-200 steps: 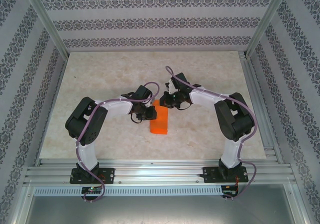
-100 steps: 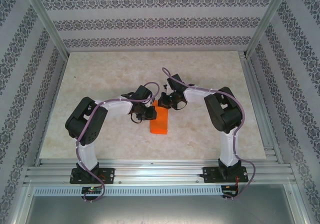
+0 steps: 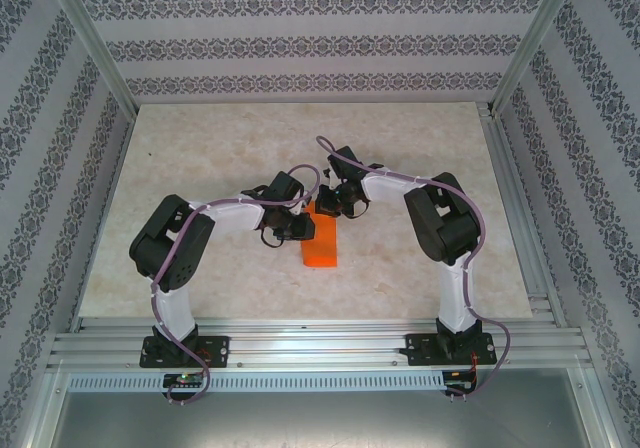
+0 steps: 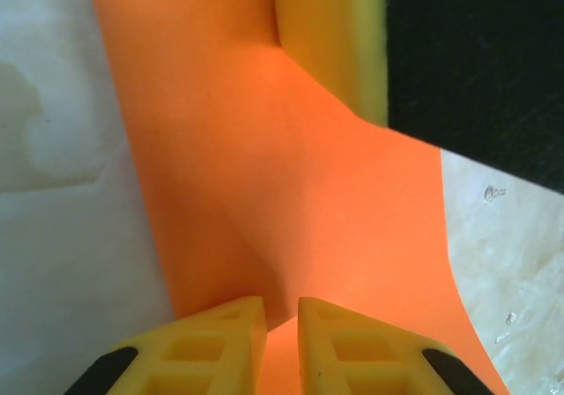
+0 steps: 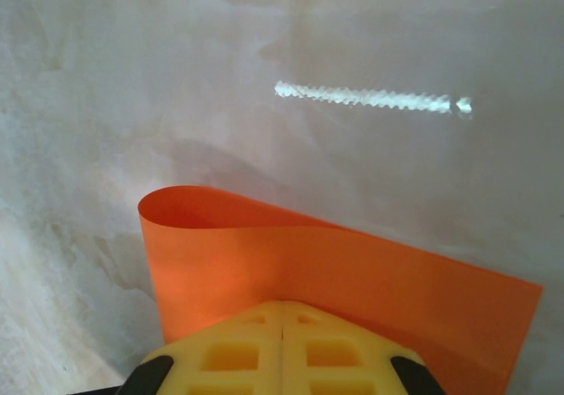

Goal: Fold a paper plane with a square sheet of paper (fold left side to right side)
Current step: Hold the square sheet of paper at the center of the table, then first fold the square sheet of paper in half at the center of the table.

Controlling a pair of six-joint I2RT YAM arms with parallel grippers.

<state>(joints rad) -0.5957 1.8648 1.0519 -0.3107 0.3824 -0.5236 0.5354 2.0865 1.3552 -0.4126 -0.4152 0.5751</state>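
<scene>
The square sheet of paper (image 3: 320,244) is bright orange and lies doubled over into a narrow strip at the table's middle. In the left wrist view the paper (image 4: 291,192) runs under my left gripper (image 4: 282,314), whose yellow fingers stand a narrow gap apart over a raised crease. From above, the left gripper (image 3: 303,226) sits at the strip's left edge. My right gripper (image 3: 326,208) is at the strip's far end. Its fingers (image 5: 282,314) are shut tight together, tips against the paper (image 5: 264,254), whose fold curls up loosely. One of the right gripper's fingers (image 4: 335,33) rests on the paper.
The marble-patterned table (image 3: 200,158) is ringed by patterned walls and a metal frame. An aluminium rail (image 3: 320,348) crosses the near edge by the arm bases. A bright streak (image 5: 370,100) glints on the tabletop beyond the paper.
The right arm's elbow has swung in to the left and its gripper has shifted a little left over the paper's far end. The left arm and the paper have hardly moved.
</scene>
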